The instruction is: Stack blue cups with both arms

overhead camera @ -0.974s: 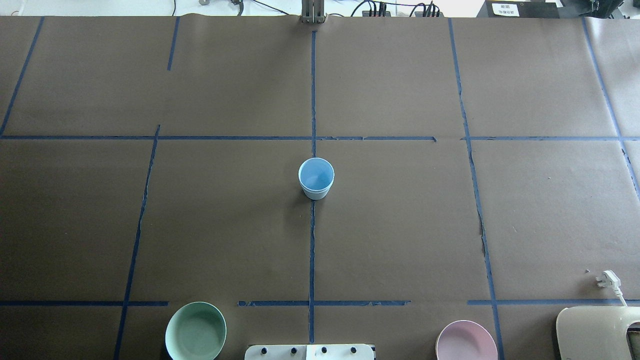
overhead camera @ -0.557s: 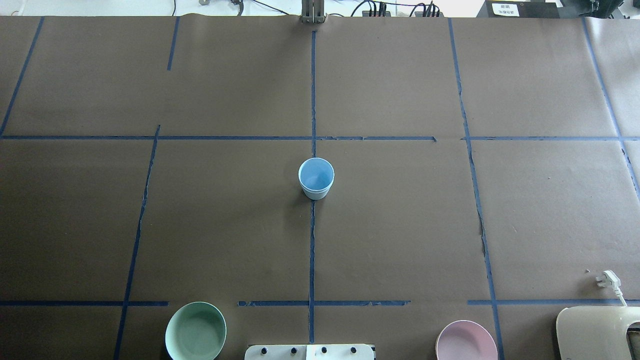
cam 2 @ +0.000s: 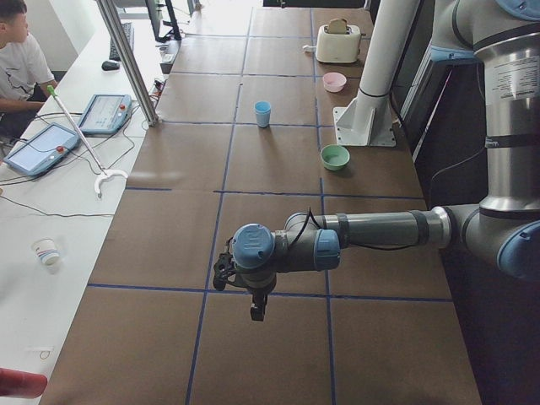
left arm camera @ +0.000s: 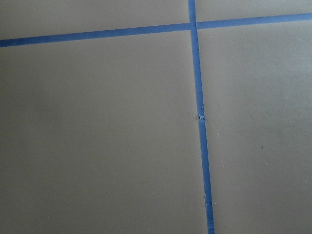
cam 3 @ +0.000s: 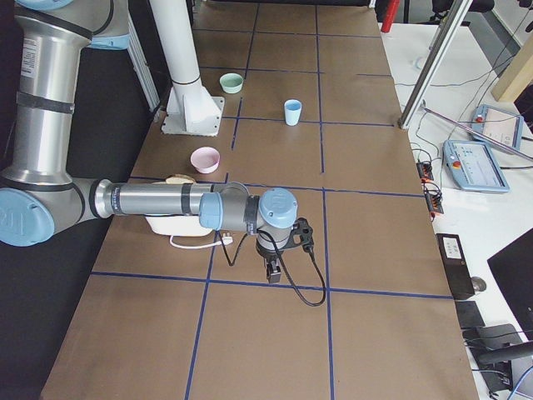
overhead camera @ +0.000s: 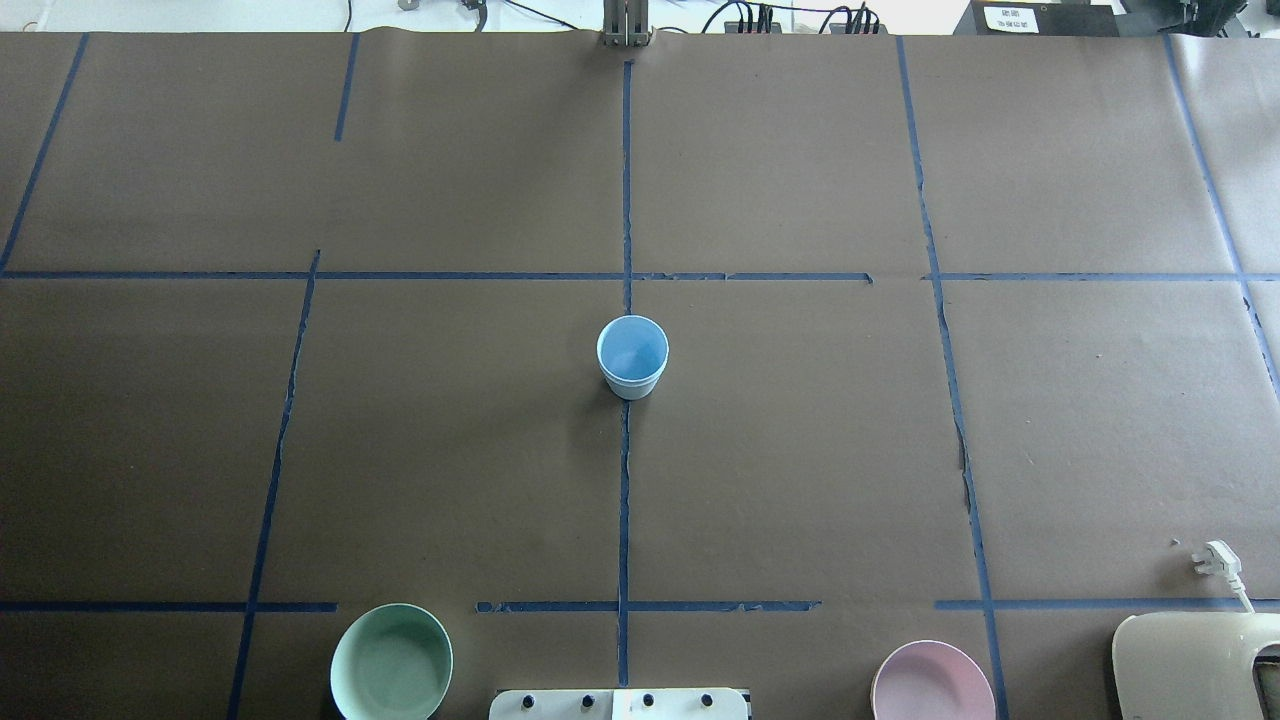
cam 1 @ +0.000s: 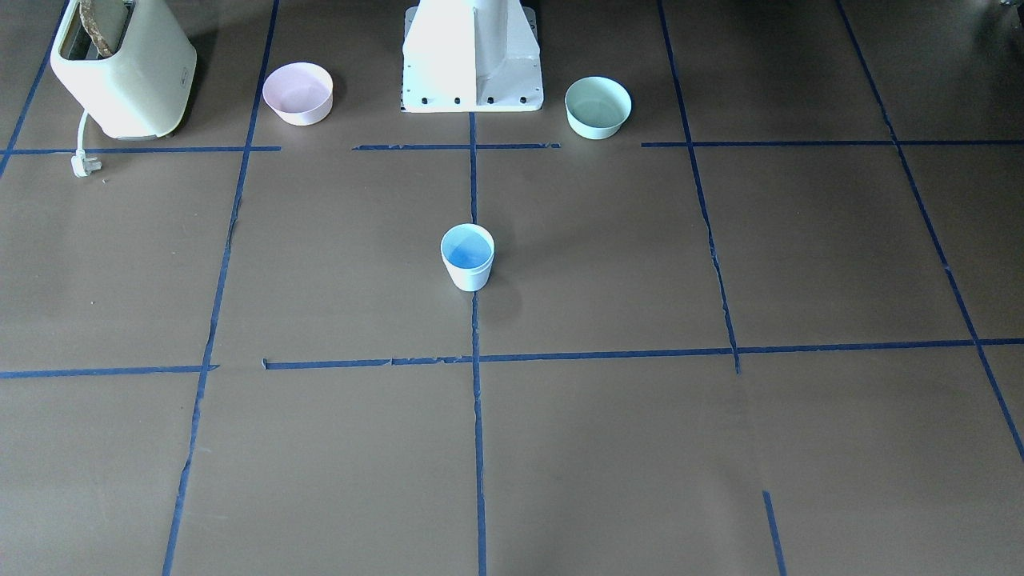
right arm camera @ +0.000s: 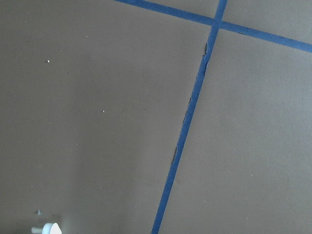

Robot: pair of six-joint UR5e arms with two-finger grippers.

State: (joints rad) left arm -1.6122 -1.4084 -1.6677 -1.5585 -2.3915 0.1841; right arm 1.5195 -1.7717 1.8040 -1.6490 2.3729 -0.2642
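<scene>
At the centre of the table the blue cups stand nested, my left gripper and right gripper far off, fingers open or closed I cannot tell.

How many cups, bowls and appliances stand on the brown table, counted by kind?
Cups: 2, the blue cups nested at the centre.
Bowls: 2, the mint-green bowl and the pink bowl.
Appliances: 1, the toaster.
Total: 5.
</scene>
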